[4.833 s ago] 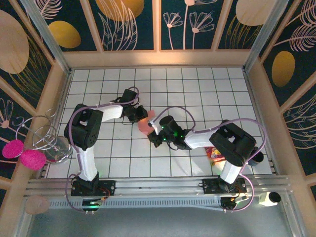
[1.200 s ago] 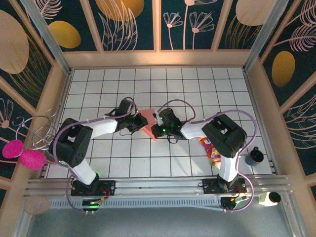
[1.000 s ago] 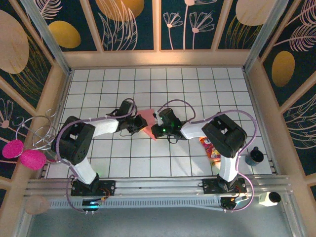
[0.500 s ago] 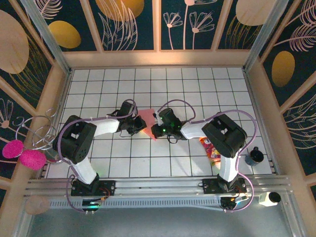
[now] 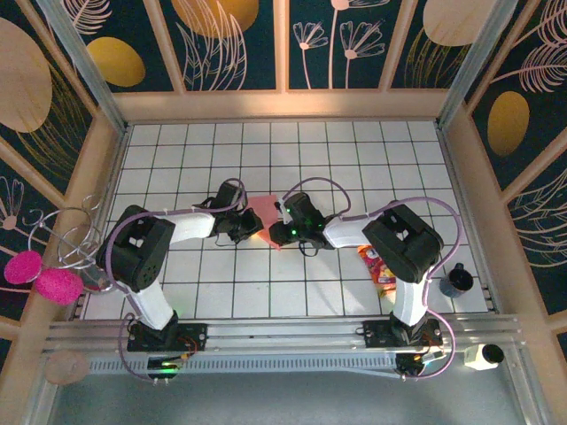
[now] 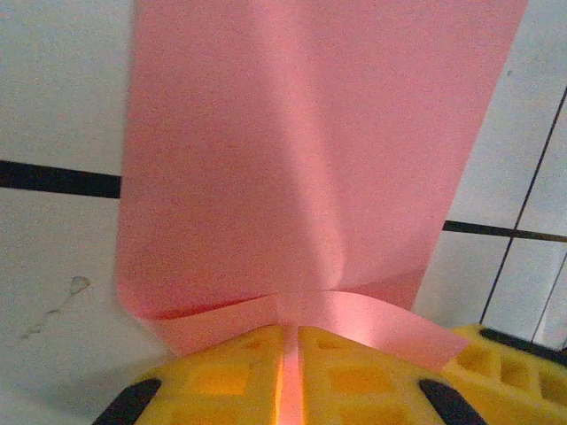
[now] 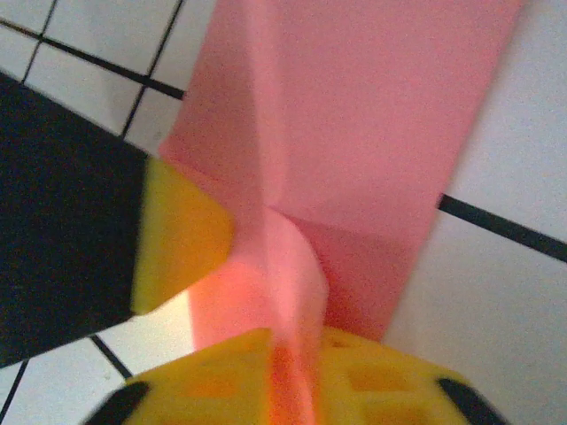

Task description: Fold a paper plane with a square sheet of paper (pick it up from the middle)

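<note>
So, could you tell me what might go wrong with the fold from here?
The paper bulges at the right gripper, so the crease may spring open or set crooked. The left gripper is part open around just an edge; a pull once it shuts could tear it. The grippers sit very close and might bump.

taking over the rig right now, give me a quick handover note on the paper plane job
Left gripper: part open around the edge of the pink sheet.
Right gripper: the sheet runs between its fingers; clamped or not, cannot tell.
Sheet: mid-table, between the two grippers, which face each other.
Done: a centre crease and some folded flaps are in.
Left: the remaining folds; it is not yet a slim finished plane.
</note>
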Robot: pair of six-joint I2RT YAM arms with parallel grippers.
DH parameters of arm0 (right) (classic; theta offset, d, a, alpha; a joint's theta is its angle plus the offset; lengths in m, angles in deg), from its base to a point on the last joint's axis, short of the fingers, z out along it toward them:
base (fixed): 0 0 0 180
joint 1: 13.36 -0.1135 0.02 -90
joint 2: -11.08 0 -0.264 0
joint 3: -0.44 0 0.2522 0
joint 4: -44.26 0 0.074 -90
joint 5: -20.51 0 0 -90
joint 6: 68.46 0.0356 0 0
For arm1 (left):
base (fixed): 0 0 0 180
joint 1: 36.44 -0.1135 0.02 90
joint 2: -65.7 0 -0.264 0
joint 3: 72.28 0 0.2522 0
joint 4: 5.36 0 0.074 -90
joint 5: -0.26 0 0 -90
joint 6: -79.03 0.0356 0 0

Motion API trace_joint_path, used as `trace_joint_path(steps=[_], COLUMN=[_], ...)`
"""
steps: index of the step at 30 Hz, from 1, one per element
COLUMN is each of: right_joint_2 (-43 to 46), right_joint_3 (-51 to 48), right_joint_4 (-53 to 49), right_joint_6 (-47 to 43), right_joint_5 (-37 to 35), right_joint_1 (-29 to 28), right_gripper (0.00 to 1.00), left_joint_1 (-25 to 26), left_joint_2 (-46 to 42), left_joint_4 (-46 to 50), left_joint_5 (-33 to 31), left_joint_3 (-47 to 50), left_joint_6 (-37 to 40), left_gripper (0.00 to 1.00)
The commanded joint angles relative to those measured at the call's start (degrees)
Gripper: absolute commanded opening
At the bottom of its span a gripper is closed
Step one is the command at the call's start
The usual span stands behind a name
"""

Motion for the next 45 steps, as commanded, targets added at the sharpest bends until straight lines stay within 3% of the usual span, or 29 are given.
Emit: trace_joint_path(steps=[1, 3, 8, 12, 17, 27, 45], right_joint_2=[3.4, 5.1, 8.5, 8.9, 6.0, -0.2, -4.6], right_joint_3=[1.2, 1.3, 1.3, 2.2, 4.8, 10.6, 12.7], right_joint_4=[-5.7, -6.8, -9.1, -9.1, -10.6, -14.6, -18.4], right_joint_6=[3.4, 5.0, 5.1, 4.4, 6.1, 8.2, 8.5], right_joint_5=[-0.9, -1.2, 0.7, 10.3, 15.9, 15.9, 14.8], right_joint_1=[1.8, 2.7, 3.4, 3.0, 1.7, 1.1, 1.7], right_gripper=[0.30, 0.35, 0.36, 0.25, 0.12, 0.01, 0.00], left_joint_1=[0.2, 0.2, 0.2, 0.2, 0.2, 0.2, 0.1], left_joint_2=[2.0, 2.1, 2.2, 2.2, 2.2, 2.0, 0.3], left_joint_4=[2.6, 2.6, 2.1, 1.4, 0.8, 0.3, 0.7], left_joint_5=[-2.9, -3.1, -3.4, -3.3, -2.9, -1.6, 0.2], left_joint_3=[0.4, 0.5, 0.7, 1.2, 1.5, 1.7, -0.6], left_joint_6=[1.2, 1.1, 0.7, 0.2, 0.0, 0.5, 0.9], left_gripper=[0.14, 0.14, 0.13, 0.12, 0.12, 0.09, 0.08])
